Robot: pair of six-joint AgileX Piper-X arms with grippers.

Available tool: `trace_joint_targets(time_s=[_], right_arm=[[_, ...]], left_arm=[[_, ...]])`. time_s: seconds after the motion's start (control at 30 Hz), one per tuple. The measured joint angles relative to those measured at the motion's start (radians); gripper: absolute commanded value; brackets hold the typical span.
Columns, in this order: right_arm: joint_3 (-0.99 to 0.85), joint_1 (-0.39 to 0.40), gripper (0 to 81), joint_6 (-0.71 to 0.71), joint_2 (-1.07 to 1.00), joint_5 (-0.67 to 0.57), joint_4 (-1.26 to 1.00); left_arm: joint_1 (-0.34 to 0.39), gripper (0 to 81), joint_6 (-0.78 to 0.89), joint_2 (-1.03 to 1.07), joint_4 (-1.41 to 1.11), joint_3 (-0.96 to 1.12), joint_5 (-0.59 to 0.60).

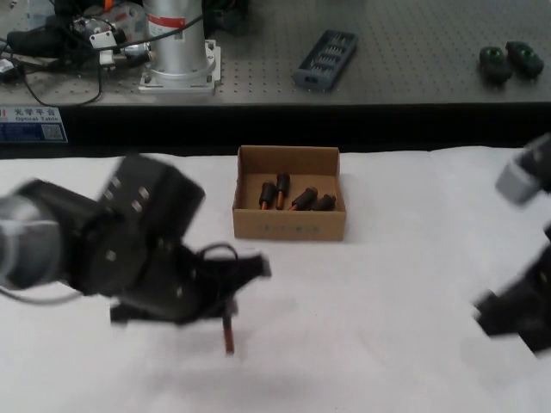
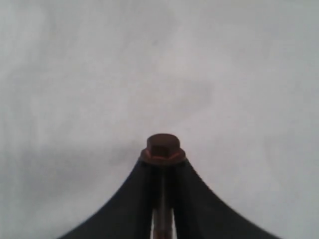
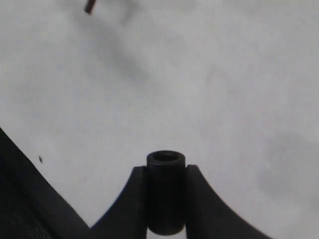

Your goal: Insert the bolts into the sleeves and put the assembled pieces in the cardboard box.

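Rust-brown bolt (image 2: 163,148) and black sleeve (image 3: 165,196), each gripped, not yet mated
Left gripper (image 2: 163,164) clamps the bolt above the white cloth (image 1: 387,335); right gripper (image 3: 165,174) pinches the sleeve, well apart. The next move, I judge, calls for lining the bolt tip up with the sleeve bore. Assembled pieces (image 1: 293,196) lie in the cardboard box (image 1: 288,229).

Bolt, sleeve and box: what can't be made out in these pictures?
Bolt: shank mostly hidden inside the left gripper, left wrist view; blurred in the high view.
Sleeve in the right gripper: bore too dark to see into, right wrist view.
Assembled pieces in the cardboard box: too small in the high view to judge how far the bolts sit.
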State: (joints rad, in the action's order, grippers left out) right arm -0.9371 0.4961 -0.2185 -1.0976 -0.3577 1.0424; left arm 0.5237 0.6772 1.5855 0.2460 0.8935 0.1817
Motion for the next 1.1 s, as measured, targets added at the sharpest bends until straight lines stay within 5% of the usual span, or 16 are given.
trace_joint_targets(time_s=[0.27,0.4,0.67,1.1], right_arm=[[0.0,0.003,2.6,0.179,-0.011,-0.186,-0.29],[0.0,0.067,2.6,0.238,-0.069,-0.225,-0.433],[0.0,0.189,2.6,0.325,-0.162,-0.24,-0.624],[0.0,0.204,2.6,0.45,-0.222,-0.26,-0.808]], left_arm=[[-0.039,0.6,-0.072,-0.204,-0.106,0.0,0.066],[-0.077,0.6,0.003,-0.261,-0.308,0.0,0.164],[-0.106,0.6,0.112,-0.276,-0.507,0.0,0.438],[-0.106,0.6,0.078,-0.276,-0.51,0.0,0.525]])
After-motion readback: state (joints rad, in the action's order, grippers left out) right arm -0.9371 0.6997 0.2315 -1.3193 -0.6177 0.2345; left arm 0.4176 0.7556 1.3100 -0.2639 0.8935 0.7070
